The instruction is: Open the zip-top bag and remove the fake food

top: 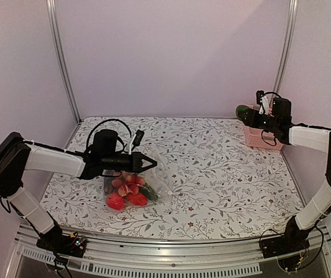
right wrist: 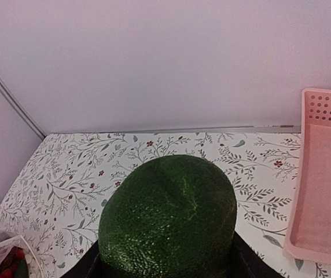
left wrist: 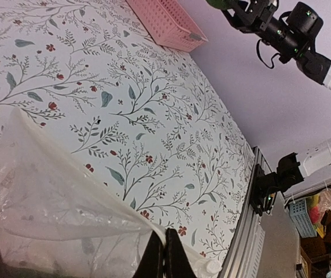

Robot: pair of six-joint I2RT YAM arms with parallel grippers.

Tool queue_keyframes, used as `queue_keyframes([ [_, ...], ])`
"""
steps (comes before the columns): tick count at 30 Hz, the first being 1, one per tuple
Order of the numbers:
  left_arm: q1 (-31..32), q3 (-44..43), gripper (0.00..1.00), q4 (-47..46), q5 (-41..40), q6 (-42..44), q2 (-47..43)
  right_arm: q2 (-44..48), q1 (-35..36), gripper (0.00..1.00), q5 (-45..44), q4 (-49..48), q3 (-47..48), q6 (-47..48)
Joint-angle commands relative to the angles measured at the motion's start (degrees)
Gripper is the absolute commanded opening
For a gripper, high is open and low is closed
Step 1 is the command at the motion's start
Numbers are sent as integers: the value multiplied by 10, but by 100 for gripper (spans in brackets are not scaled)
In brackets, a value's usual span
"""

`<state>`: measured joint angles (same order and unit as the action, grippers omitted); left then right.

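Observation:
The clear zip-top bag (top: 136,188) lies on the flowered table at front left with several red fake food pieces (top: 125,191) and a dark green one inside. My left gripper (top: 151,163) is shut on the bag's upper edge; in the left wrist view the bag's film (left wrist: 50,191) is pinched between my black fingertips (left wrist: 154,260). My right gripper (top: 243,113) is raised at the back right, beside the pink basket, shut on a dark green bumpy fake fruit (right wrist: 168,217), which fills the lower right wrist view. The bag shows small at bottom left of that view (right wrist: 3,260).
A pink slatted basket (top: 263,138) stands at the back right by the right wall; it also shows in the right wrist view (right wrist: 322,191) and the left wrist view (left wrist: 165,23). Metal frame posts stand at the back corners. The table's front rail (left wrist: 252,231) runs along the near edge.

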<state>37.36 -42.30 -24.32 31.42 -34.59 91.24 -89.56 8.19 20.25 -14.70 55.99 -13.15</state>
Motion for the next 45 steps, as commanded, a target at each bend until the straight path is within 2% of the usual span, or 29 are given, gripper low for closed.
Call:
queue_keyframes([
  [1, -9, -10, 0, -19, 11, -4, 11, -50, -50, 49, -27, 28, 61, -27],
  [16, -17, -4, 0, -38, 17, -11, 19, -291, -128, 53, -109, 130, 310, -16],
  [28, -21, -15, 0, -51, 25, -20, 42, -446, -164, 55, -81, 192, 468, -13],
  [33, -22, -16, 0, -49, 22, -19, 41, -474, -168, 65, -76, 204, 488, -3],
  [40, -23, -21, 0, -49, 24, -20, 49, -470, -171, 98, -67, 218, 508, 3],
  [45, -23, -25, 0, -50, 21, -21, 54, -438, -171, 99, -94, 225, 514, -16],
])
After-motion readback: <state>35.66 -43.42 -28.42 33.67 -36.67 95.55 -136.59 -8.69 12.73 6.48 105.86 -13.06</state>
